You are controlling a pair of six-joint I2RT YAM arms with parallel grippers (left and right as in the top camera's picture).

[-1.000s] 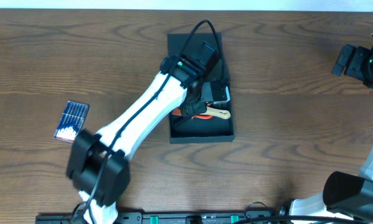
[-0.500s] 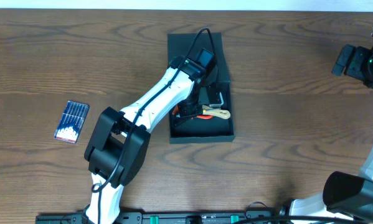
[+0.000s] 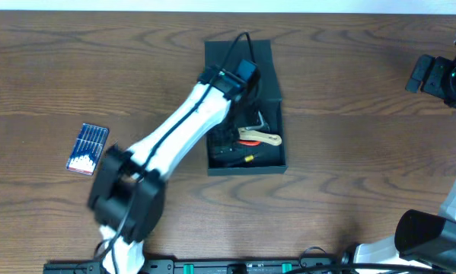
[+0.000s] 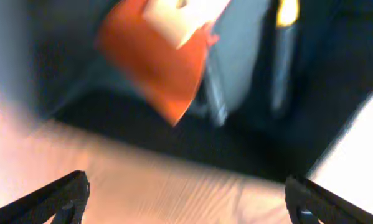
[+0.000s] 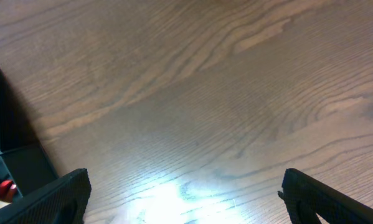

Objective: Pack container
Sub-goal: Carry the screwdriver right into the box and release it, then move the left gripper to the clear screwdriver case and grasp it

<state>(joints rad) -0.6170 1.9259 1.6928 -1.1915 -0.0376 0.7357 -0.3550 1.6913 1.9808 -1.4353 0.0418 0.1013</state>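
Observation:
The container [image 3: 272, 166] is a dark teal box at mid-table, its flap lid [image 3: 216, 53] lying open at the far side. Inside lie an orange and cream handled tool [image 3: 258, 138], a metal hex key [image 3: 256, 120] and a black tool with a yellow mark [image 3: 239, 157]. My left gripper [image 3: 221, 137] hangs over the box's left part, mostly hidden under the white arm. In the blurred left wrist view its fingers [image 4: 55, 199] stand far apart with nothing between them, and the orange tool [image 4: 155, 56] lies beyond. My right gripper [image 5: 186, 193] is open over bare wood.
A small blue case of white-tipped bits [image 3: 87, 148] lies at the left of the table. The right arm [image 3: 437, 76] is held at the far right edge. In the right wrist view the container's corner [image 5: 12, 162] shows at the left.
The left gripper's jaws have gone from nearly shut to wide open. A black tool with a yellow mark now lies in the box's near part. The left arm's elbow has swung. The right arm is still.

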